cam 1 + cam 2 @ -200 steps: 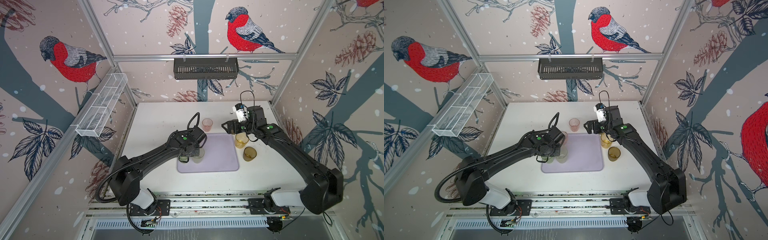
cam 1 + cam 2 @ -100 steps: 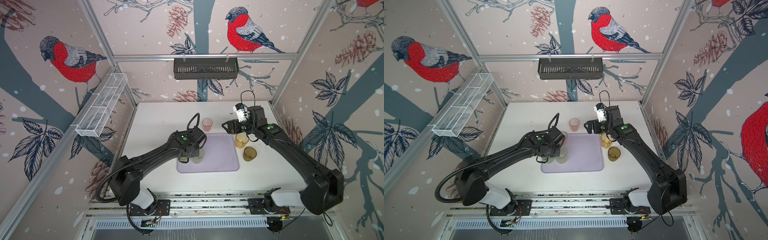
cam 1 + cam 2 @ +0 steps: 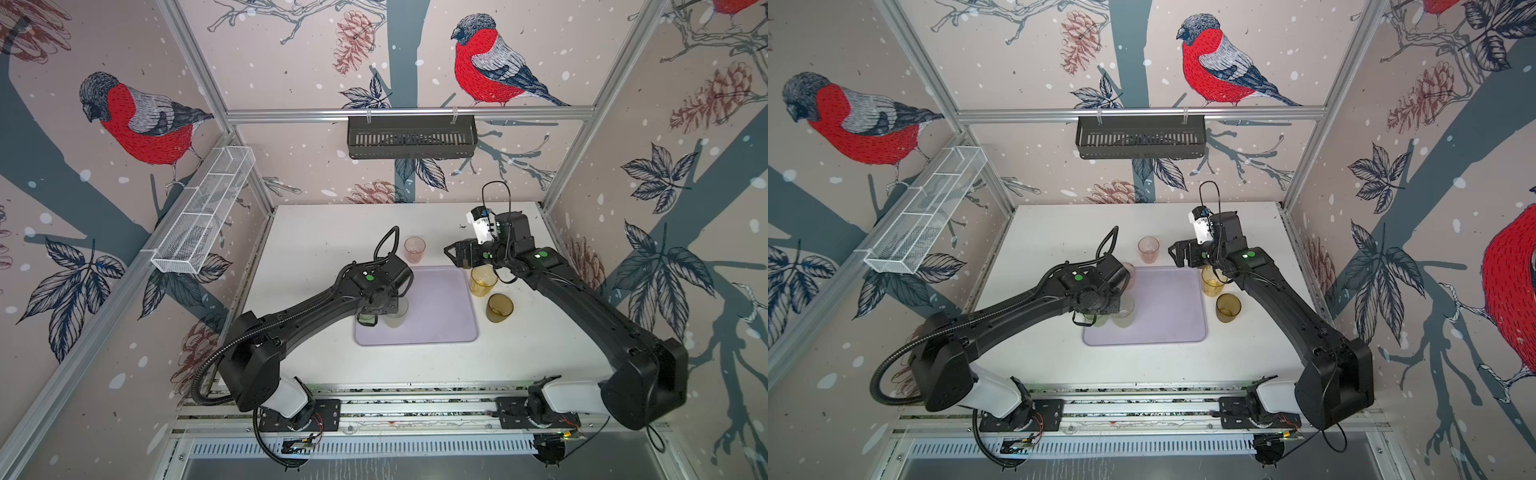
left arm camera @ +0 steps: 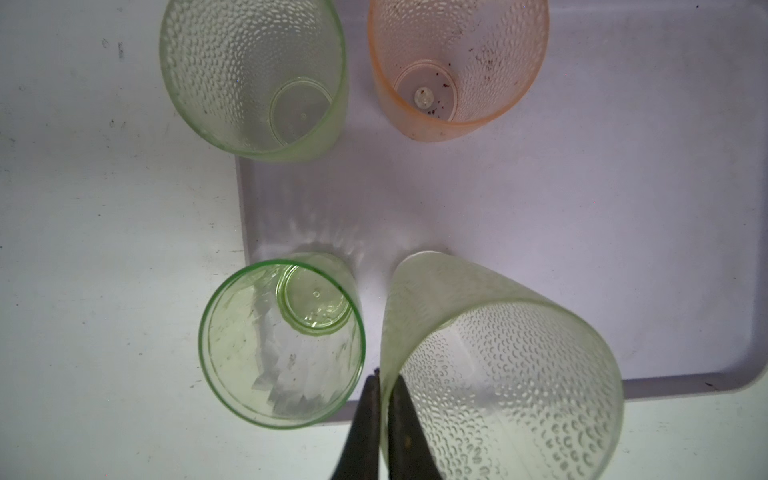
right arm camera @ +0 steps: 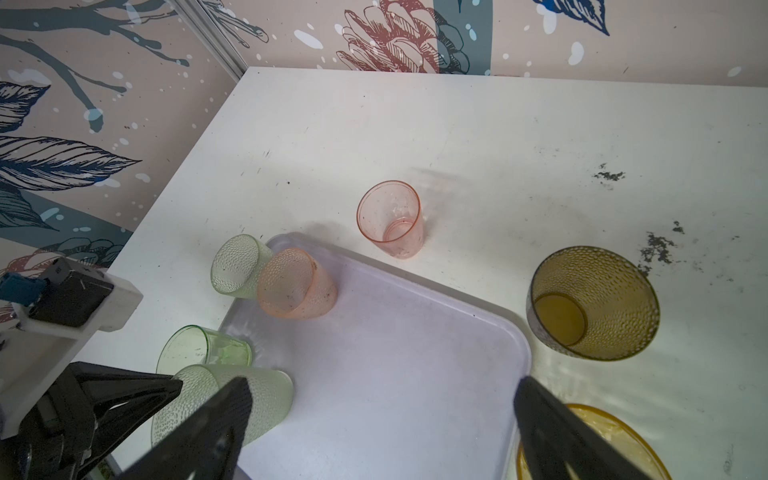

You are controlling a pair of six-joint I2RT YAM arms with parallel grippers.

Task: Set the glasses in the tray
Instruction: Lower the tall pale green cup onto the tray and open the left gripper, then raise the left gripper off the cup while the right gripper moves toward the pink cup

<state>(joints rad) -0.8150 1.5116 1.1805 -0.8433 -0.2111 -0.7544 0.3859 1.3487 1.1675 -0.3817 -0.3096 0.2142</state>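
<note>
At the left gripper (image 4: 384,374): fingers almost together, clamped on the rim wall of the tall frosted green glass (image 4: 498,365), one finger inside and one outside. Glass base is over the tray (image 4: 623,208); resting or just lifted, cannot tell. Just beside the outer finger, a clear green glass (image 4: 282,345) stands upright in the tray's corner. Farther out from this gripper, a dimpled pink glass (image 4: 457,70) stands in the tray. Next to it is a dimpled green glass (image 4: 253,79) at the tray's corner; inside or outside the rim, cannot tell.

The right gripper (image 5: 382,382): jaws spread wide, holding nothing, hanging over bare lavender tray floor near a corner. By one finger, a yellow-rimmed glass (image 5: 602,444) on the bench (image 3: 316,249), partly hidden. A dimpled amber glass (image 5: 594,303) stands just off the tray corner. Ahead of the gripper, a smooth pink glass (image 5: 390,220) is upright on the bench, near the rim but apart.

Bench is white and scuffed, with dark smudges (image 5: 656,249). Around it, an aluminium frame and wallpaper of red-breasted birds, pinecones and branches. Well beyond both grippers, a black slotted basket (image 3: 411,137) hangs on the back wall and a white wire basket (image 3: 203,216) on the left wall.
</note>
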